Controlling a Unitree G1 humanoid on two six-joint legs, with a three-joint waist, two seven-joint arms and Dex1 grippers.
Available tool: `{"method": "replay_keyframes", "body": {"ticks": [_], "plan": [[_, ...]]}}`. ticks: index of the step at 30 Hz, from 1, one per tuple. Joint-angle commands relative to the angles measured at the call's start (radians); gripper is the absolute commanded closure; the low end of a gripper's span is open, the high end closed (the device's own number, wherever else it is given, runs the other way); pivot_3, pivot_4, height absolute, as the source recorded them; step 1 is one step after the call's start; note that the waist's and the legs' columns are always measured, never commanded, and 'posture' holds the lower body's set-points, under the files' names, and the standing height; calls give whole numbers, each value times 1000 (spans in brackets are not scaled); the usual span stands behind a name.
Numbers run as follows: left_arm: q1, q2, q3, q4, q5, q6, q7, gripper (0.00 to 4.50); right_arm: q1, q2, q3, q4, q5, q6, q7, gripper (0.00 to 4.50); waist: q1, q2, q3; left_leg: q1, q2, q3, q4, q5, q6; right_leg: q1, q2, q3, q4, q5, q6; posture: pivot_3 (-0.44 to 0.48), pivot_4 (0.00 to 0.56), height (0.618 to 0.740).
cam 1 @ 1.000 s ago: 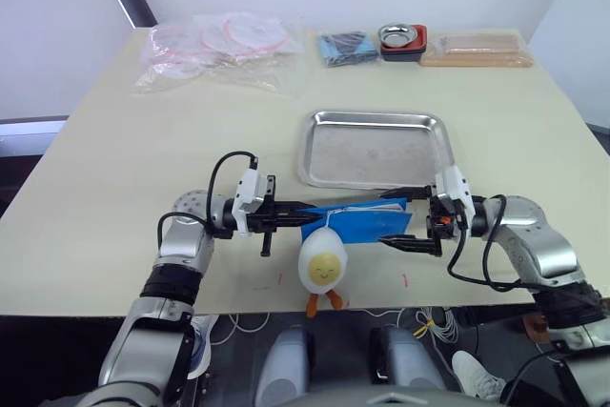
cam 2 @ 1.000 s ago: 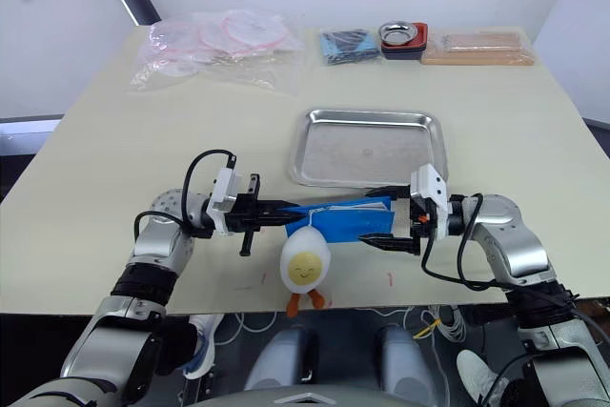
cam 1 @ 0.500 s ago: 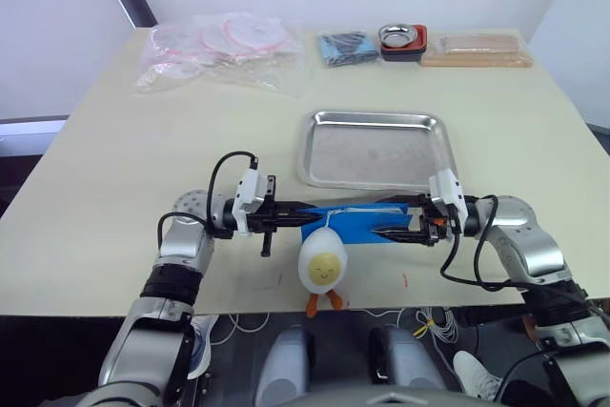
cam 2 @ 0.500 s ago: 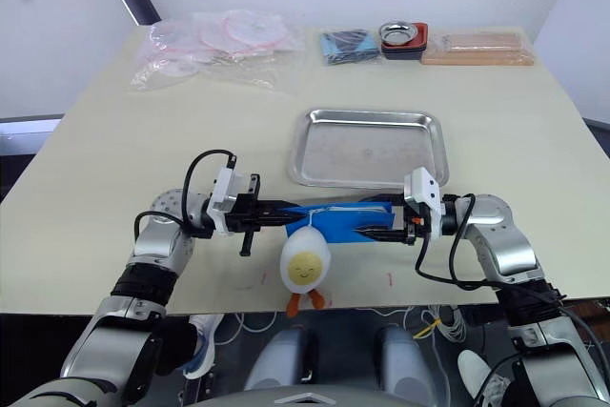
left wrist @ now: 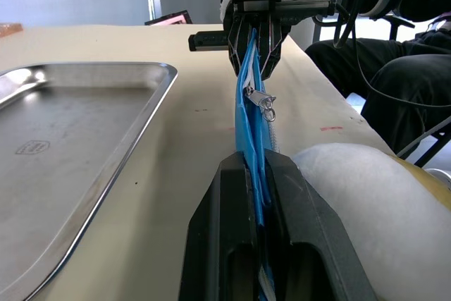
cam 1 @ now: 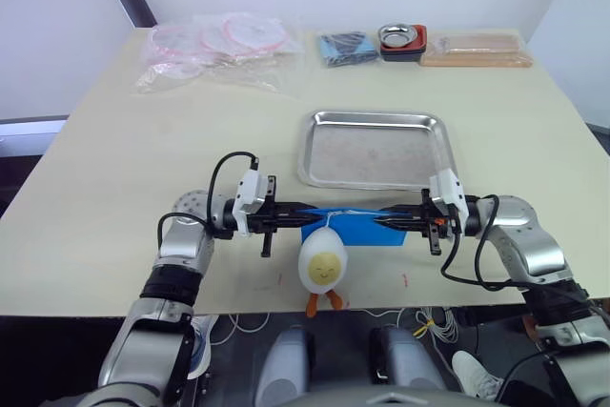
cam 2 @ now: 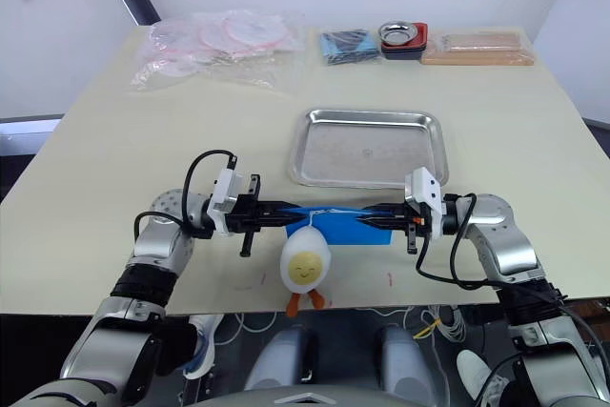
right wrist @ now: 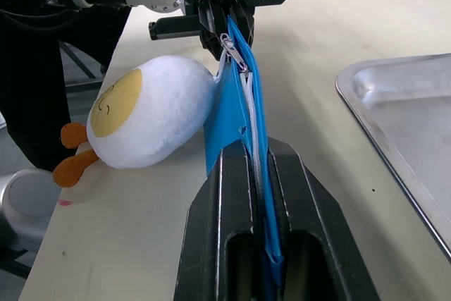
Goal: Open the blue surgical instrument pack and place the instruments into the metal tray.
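The flat bright-blue surgical instrument pack (cam 1: 355, 227) hangs edge-up just in front of the empty shallow steel metal tray (cam 1: 374, 149), above the pale counter (cam 1: 114, 169). The left claw (cam 1: 303, 213) and right claw (cam 1: 383, 220) each pinch one end. To open it cleanly, one claw should probably hold firm while the other takes the silver zipper pull (left wrist: 263, 100).

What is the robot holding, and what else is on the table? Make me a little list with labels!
held thing: blue pack, stretched edge-up between both tools
left tool: shut on the pack's left end
right tool: shut on the pack's right end
zipper: pull hangs on the pack
toy: egg plush dangling by the pack
metal tray: no instruments in it, just behind the pack
far edge: plastic bags, small steel bowl
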Motion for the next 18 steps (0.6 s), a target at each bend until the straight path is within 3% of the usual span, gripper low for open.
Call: {"method": "replay_keyframes", "body": {"ticks": [1, 5, 11, 12, 13, 14, 15, 18], "plan": [[29, 12, -29, -5, 25, 50, -10, 4500, -13, -2, -4, -1, -8, -16, 4, 4417, 0, 0, 0, 0, 0, 0, 0, 0, 0, 0, 0, 0, 0, 0, 0, 0, 150, 740], [20, 17, -2, -10, 15, 73, 9, 4500, -16, 2, -3, 3, -8, -18, 4, 4417, -1, 0, 0, 0, 0, 0, 0, 0, 0, 0, 0, 0, 0, 0, 0, 0, 150, 740], [69, 83, 63, -89, -29, 134, 25, 2488, -22, 0, -10, 19, -9, -30, 14, 4500, -6, 1, 1, 0, 0, 0, 0, 0, 0, -1, 0, 0, 0, 0, 0, 0, 150, 740], [86, 100, 78, -109, -39, 145, 27, 1798, -21, -2, -9, 19, -10, -31, 15, 4500, -5, 0, 2, -1, 0, 0, 0, 0, 0, -1, 0, 0, 0, 0, 1, 0, 150, 740], [103, 117, 93, -129, -53, 164, 29, 1642, -19, -4, -10, 18, -10, -31, 15, 4500, -4, 1, 2, -1, 0, 0, 0, 0, 0, -1, 0, 0, 0, 1, 1, 0, 150, 740], [113, 127, 103, -142, -61, 178, 31, 905, -18, -4, -10, 18, -10, -31, 16, 4500, -5, 1, 3, -1, 0, 0, 0, 0, 0, -2, 0, 0, 0, 1, 1, 0, 150, 740], [136, 143, 117, -172, -74, 197, 34, 515, -17, -5, -12, 19, -9, -33, 15, 4500, -5, 1, 3, -1, 0, 0, 0, 0, 0, -2, 0, 0, 0, 1, 1, 0, 150, 740], [204, 188, 133, -267, -113, 266, 16, 117, -14, -7, -15, 24, -10, -39, 15, 4500, -4, 2, 3, -1, 0, 0, 0, 0, 0, -2, 0, 0, 0, 0, -1, 0, 150, 740]]}}
